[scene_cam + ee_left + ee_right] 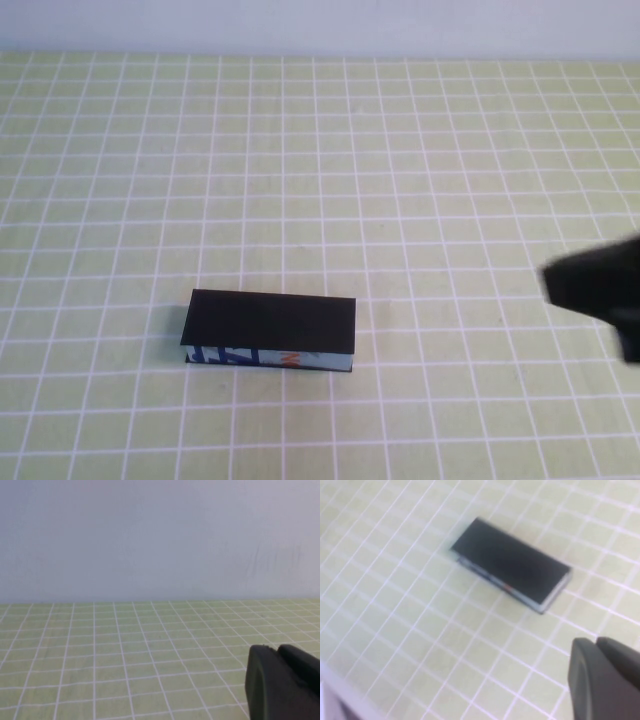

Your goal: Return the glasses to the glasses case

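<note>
While the glasses case (pixel 270 329) lies shut on the green checked table (pixel 400 150), the right gripper (pixel 600 290) hangs well to its right; it is shut and holds nothing. The left gripper (pixel 282 682), well above the table, is shut and empty too.

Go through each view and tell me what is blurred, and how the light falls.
High view: even, soft light, the closed glasses case fairly sharp, the right gripper a blurred dark shape at the right edge. Left wrist view: flat light on the wall, the left gripper soft-edged. Right wrist view: everything smeared, case and gripper alike.

even soft light, faint shadows; right wrist view blurred.
</note>
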You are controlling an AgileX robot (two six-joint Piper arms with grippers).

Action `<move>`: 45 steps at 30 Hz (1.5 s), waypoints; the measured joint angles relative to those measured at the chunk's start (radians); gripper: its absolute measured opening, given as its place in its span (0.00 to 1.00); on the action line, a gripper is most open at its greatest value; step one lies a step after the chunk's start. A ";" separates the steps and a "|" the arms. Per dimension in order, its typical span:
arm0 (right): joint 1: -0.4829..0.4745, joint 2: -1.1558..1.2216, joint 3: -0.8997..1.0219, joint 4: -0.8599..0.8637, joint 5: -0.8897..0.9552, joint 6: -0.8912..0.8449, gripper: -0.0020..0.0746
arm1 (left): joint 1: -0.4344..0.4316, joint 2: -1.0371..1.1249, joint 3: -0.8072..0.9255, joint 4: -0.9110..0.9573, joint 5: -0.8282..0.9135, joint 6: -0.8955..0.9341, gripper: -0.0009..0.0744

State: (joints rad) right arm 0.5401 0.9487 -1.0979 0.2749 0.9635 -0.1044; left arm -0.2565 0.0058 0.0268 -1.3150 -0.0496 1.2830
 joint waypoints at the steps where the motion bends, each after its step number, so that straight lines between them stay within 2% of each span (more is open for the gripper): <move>1: 0.000 -0.057 0.049 -0.024 -0.021 0.030 0.01 | 0.000 0.000 0.000 0.000 0.000 0.002 0.01; 10: 0.000 -0.434 0.380 -0.180 -0.214 0.230 0.01 | 0.000 0.000 0.000 -0.015 0.000 0.002 0.01; 16: 0.000 -0.490 0.530 -0.194 -0.256 0.236 0.01 | 0.000 0.000 0.000 -0.018 -0.002 0.002 0.01; 22: 0.000 -0.492 0.577 -0.231 -0.263 0.236 0.01 | 0.000 0.000 0.000 -0.019 -0.002 0.002 0.01; 27: -0.004 -0.494 0.648 -0.349 -0.409 0.280 0.01 | 0.000 0.000 0.000 -0.019 -0.008 0.002 0.01; 30: -0.095 -0.510 0.733 -0.432 -0.563 0.324 0.01 | 0.000 0.000 0.000 -0.021 -0.011 0.002 0.01; 35: -0.369 -0.594 0.938 -0.459 -0.841 0.340 0.01 | 0.000 0.000 0.000 -0.023 -0.014 0.002 0.01; 37: -0.438 -0.666 1.011 -0.459 -0.905 0.344 0.01 | 0.000 0.000 0.000 -0.023 -0.014 0.002 0.01; 40: -0.483 -0.785 1.099 -0.435 -0.932 0.346 0.01 | 0.000 0.000 0.000 -0.023 -0.016 0.002 0.01; 45: -0.487 -0.945 1.124 -0.410 -0.866 0.348 0.01 | 0.000 0.000 0.000 -0.024 -0.016 0.002 0.01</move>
State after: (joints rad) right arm 0.0532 0.0038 0.0261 -0.1350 0.0972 0.2432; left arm -0.2565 0.0058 0.0268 -1.3393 -0.0654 1.2845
